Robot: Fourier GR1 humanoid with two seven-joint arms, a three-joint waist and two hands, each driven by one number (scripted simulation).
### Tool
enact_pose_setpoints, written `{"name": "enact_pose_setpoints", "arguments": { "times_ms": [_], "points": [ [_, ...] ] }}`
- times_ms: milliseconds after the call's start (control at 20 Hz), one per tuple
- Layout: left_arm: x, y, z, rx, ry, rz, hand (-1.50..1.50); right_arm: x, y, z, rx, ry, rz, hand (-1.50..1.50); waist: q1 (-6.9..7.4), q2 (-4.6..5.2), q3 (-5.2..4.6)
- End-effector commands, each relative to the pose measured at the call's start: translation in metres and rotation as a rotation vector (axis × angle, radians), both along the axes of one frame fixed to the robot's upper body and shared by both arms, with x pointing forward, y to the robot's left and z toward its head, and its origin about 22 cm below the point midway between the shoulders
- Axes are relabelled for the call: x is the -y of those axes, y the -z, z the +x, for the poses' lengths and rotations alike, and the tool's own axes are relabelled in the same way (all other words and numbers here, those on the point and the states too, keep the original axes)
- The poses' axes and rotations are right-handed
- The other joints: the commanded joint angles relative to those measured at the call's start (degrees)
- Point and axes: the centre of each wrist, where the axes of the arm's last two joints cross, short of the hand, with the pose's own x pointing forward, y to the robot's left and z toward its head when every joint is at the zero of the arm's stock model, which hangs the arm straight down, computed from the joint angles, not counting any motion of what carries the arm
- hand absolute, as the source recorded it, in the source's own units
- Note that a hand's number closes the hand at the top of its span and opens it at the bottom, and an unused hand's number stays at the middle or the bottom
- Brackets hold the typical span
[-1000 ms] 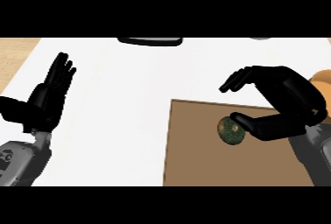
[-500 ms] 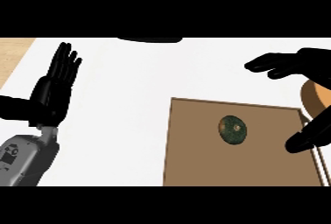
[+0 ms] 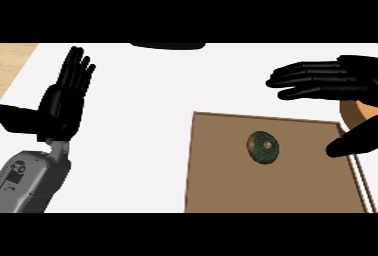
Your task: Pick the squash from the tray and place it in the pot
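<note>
Squash, a dark green, rounded and mottled one (image 3: 263, 147), is seen lying on a flat brown rectangular tray (image 3: 221, 170), in the tray's upper middle, untouched by either hand. The tray rests on a white counter top (image 3: 148, 100), with a strip of pale wood (image 3: 15, 60) shown at the far left edge.

The black right hand (image 3: 332, 80) is held above the tray's upper right corner, apart from the squash. Its fingers (image 3: 295, 80) are stretched out toward the left and held close together, with the thumb (image 3: 354, 140) hanging well below them; nothing is held. The black left hand (image 3: 63, 102), on its grey forearm (image 3: 29, 175), is rested open at the left side of the counter, fingers straight and pointing up.

A dark rounded shape (image 3: 168, 46), possibly the pot, is cut off by the top edge; it cannot be identified for certain. An orange-brown curved object (image 3: 348, 114) is partly hidden behind the right hand.

A risk is judged here: the round squash could be nudged and rolled across the tray if the fingers are closed off-centre, since the hand is offset to the right.

Compared with half a second ago, little is changed: the right hand is kept lifted away, whereas one second ago it was lowered around the squash.
</note>
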Motion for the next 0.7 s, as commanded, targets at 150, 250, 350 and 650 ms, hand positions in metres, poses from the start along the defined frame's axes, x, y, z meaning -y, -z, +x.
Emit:
{"name": "enact_pose_setpoints", "arguments": {
  "times_ms": [150, 250, 350, 650],
  "points": [
    [-0.003, 0.002, 0.0, -0.011, -0.02, 0.005, 0.0, -0.004, 0.038, 0.015, 0.0, -0.194, -0.208, -1.5, -1.27, -0.91, -0.22],
    [-0.005, 0.001, -0.005, -0.018, -0.021, 0.009, 0.0, 0.0, 0.052, 0.019, -0.001, -0.183, -0.271, -1.5, -1.11, -1.07, -0.23],
    [0.007, 0.002, -0.001, -0.004, -0.019, -0.002, 0.0, -0.007, 0.066, 0.032, 0.009, -0.171, -0.288, -1.5, -1.29, -0.95, -0.25],
    [-0.023, 0.016, -0.002, -0.043, -0.063, 0.002, 0.0, -0.011, 0.095, 0.035, 0.0, -0.225, -0.343, -1.5, -2.93, -1.38, -0.32]
  ]
}}
